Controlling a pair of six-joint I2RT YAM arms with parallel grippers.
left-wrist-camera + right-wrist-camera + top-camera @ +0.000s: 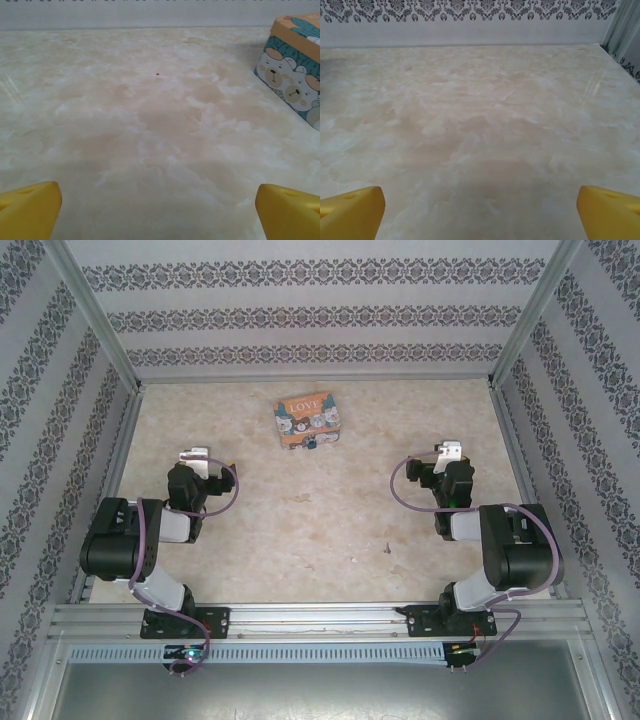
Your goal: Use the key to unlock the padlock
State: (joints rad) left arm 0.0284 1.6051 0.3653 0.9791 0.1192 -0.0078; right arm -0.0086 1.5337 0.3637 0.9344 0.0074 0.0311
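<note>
The padlock (pixel 312 443) is a tiny teal-dark spot against the near side of the orange "LOVE" tin box (pixel 308 420), at the back middle of the table. A small dark thing (pixel 387 548) lies on the table in front of the right arm; it is too small to tell whether it is the key. My left gripper (pixel 195 455) rests left of the tin, open, its yellow fingertips (pixel 27 210) wide apart over bare table. My right gripper (pixel 447 452) is at the right, open too, with yellow fingertips (pixel 610 212) and nothing between them.
The tin box (pixel 295 65) stands at the right edge of the left wrist view, bear pictures on its side. A marbled beige table (pixel 320 510) is walled by patterned panels and metal posts. A tiny red speck (pixel 158 74) lies ahead of the left gripper.
</note>
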